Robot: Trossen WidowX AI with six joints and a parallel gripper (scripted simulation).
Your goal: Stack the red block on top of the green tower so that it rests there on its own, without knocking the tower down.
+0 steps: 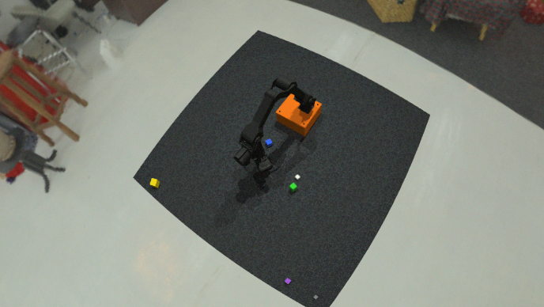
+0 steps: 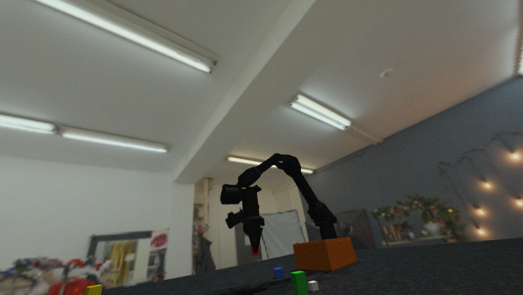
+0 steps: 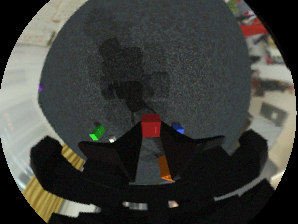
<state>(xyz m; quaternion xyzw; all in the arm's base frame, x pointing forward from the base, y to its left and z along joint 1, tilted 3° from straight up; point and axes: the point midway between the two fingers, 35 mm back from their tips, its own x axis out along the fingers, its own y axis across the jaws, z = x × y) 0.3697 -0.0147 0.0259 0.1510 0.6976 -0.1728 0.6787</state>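
The red block is between the fingertips of my gripper, which is shut on it. The block hangs in the air, well above the dark mat; in the top view the arm hides it. The green tower stands upright on the mat, apart from the gripper: to its right in the top and exterior views and to its left in the wrist view.
A small white block stands close beside the green tower. A blue block lies near the orange base. A yellow block, a purple block and a grey block lie near the mat's edges.
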